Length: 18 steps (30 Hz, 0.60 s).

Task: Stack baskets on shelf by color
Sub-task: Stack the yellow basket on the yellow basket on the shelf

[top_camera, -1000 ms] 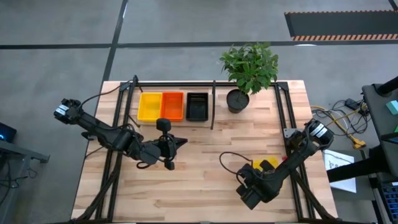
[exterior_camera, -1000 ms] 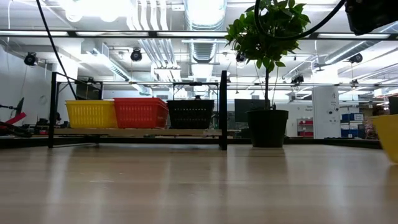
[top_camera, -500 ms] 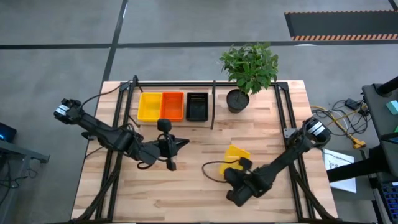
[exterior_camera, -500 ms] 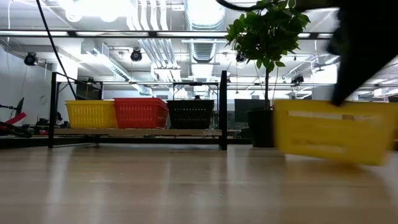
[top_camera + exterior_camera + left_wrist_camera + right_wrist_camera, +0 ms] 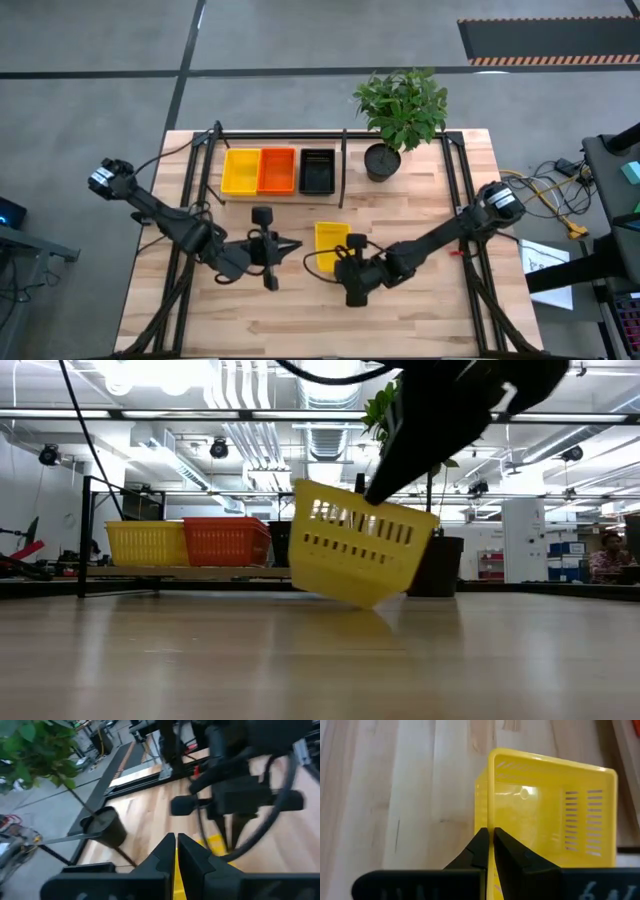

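My right gripper [image 5: 345, 262] is over the middle of the table, shut on a yellow basket [image 5: 331, 240], which shows tilted in the low view [image 5: 360, 545]. On the shelf [image 5: 220, 572] at the far left, a yellow basket [image 5: 241, 171], a red-orange one [image 5: 277, 170] and a black one [image 5: 317, 171] stand side by side on their bottoms. My left gripper [image 5: 290, 245] hovers just left of the held basket, shut and empty; its closed fingertips [image 5: 176, 839] point at the right arm. My right gripper pinches the rim of one side wall [image 5: 491, 822] of the yellow basket, one finger [image 5: 507, 850] inside and the other outside. The fingers slant down from the table's near right. The basket is tilted, its lowest corner [image 5: 370, 602] touching the tabletop.
A potted plant [image 5: 381, 160] stands right of the shelf at the far edge. Black frame rods [image 5: 343, 170] border the shelf sections. A cable loops above the table near the right arm [image 5: 312, 262]. Bare wooden tabletop [image 5: 300, 320] lies along the near edge.
My right gripper has carried the yellow basket from the table's near right toward the middle and a little toward the far edge, rolling its wrist; the basket went from beside the gripper to held and tilted. My left gripper has eased slightly toward the near edge.
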Motion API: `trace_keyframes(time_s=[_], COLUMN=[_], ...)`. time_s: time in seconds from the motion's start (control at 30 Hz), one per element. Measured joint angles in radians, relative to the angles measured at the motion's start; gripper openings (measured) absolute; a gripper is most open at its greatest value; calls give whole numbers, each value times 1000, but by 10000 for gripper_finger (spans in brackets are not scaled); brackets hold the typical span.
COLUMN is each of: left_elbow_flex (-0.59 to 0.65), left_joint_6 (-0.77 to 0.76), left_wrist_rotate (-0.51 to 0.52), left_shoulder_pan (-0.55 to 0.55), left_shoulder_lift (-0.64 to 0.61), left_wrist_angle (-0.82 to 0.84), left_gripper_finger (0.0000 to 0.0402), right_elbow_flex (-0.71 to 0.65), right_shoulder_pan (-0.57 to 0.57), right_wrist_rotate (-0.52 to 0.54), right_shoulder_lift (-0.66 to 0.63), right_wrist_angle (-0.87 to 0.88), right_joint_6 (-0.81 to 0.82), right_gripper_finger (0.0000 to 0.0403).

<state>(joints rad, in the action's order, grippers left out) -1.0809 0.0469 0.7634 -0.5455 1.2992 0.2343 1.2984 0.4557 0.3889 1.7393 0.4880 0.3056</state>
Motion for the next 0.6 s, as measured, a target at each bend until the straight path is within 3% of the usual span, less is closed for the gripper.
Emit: trace_keyframes(time_s=[0.4, 0.6], left_elbow_flex=[1, -2], left_joint_6=[-15, -17], left_wrist_rotate=[-1, 1], left_shoulder_pan=[-47, -47], left_shoulder_lift=[76, 90], left_wrist_angle=[-123, -123], left_gripper_finger=[3, 3], right_elbow_flex=[-5, -5], right_shoulder_pan=[-49, -49], right_wrist_rotate=[-83, -83], right_shoulder_lift=[0, 0], right_wrist_angle=[-32, -29], right_joint_6=[-112, -107], right_gripper_finger=[16, 58])
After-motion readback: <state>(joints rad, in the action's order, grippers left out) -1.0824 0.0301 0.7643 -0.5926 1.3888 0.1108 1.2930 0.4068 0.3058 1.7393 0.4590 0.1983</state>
